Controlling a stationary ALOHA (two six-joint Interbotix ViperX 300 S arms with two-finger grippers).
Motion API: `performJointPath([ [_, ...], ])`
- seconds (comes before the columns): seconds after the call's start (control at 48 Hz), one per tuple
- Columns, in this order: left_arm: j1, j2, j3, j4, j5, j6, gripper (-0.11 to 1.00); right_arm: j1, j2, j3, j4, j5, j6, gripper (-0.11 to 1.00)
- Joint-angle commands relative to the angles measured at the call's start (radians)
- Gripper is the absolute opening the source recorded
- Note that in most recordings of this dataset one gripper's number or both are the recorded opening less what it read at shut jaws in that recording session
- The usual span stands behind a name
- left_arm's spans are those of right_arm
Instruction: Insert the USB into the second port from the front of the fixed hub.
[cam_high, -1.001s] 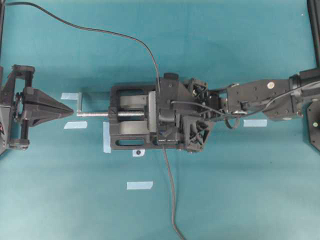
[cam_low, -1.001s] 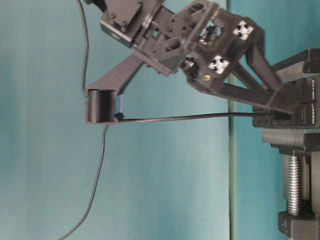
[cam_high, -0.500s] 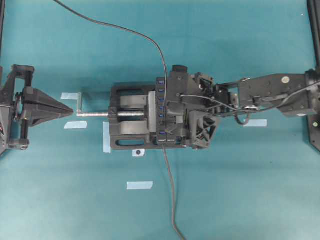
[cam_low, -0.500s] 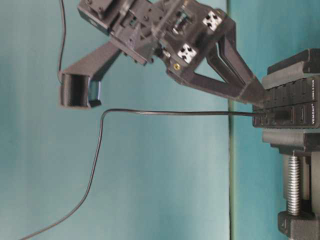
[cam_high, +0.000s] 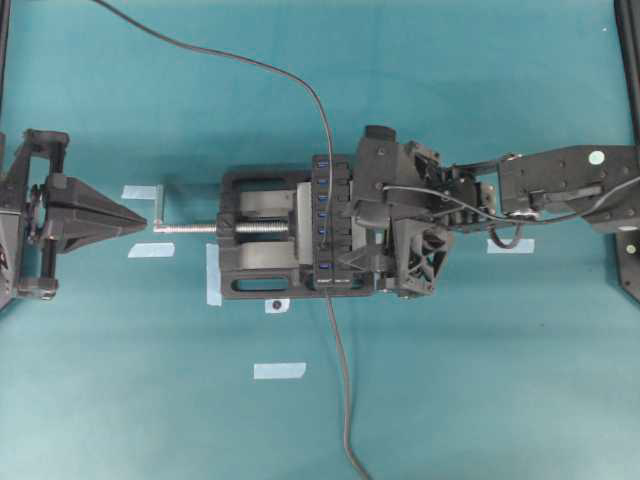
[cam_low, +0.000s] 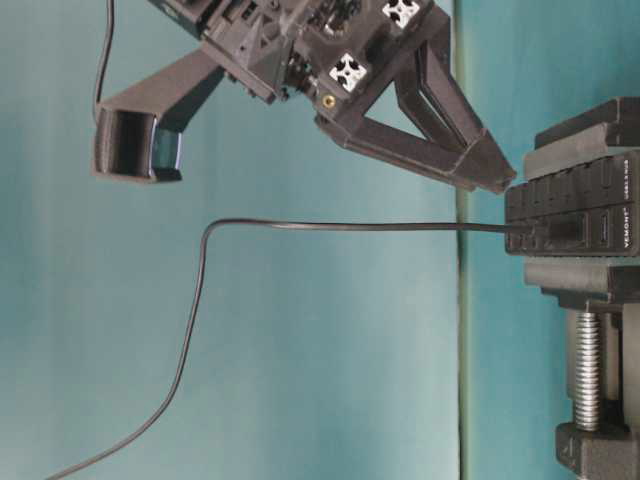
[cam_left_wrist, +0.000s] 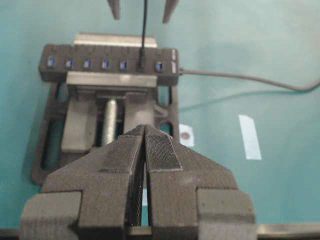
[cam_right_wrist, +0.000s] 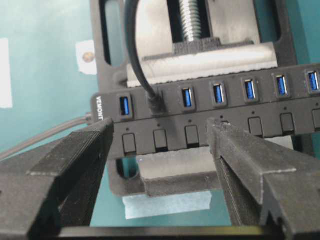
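USB plug (cam_right_wrist: 155, 102) sits seated in the hub (cam_right_wrist: 235, 112), in the second port from the hub's end that carries the printed brand name, and its thin cable (cam_low: 330, 227) runs straight away from the port before curving off across the counter (cam_high: 450, 90). The hub is clamped in a black vise (cam_high: 262, 248) with a silver screw (cam_high: 195, 228).

The right gripper (cam_right_wrist: 160, 137) stands with its jaws wide, holding nothing. Seen from its wrist camera, the plug lies between the two jaws and just beyond their tips, nearer the left-hand one; the jaws frame the hub's row of buttons without touching it as far as can be told. In the table-level view the jaw tips hang just beside the hub's upper edge, clear of the cable, which passes below them.

The left gripper (cam_left_wrist: 145, 135) has its jaws pressed together, empty. It points at the vise from the screw side, well apart from it; the hub lies beyond the jaw tips, across the vise. A second, thicker cable (cam_left_wrist: 240, 77) leaves the hub's end. Pale tape strips (cam_high: 279, 370) lie on the counter around the vise.
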Motion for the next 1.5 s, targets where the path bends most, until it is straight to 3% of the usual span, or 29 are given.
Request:
performJointPath([
  [0.0, 0.000, 0.003, -0.014, 0.002, -0.011, -0.002, 0.00, 0.005, -0.035, 0.002, -0.002, -0.020, 0.006, 0.81],
  [1.48, 0.000, 0.003, -0.018, 0.000, -0.009, -0.002, 0.00, 0.005, -0.084, 0.061, -0.002, -0.083, 0.008, 0.81],
])
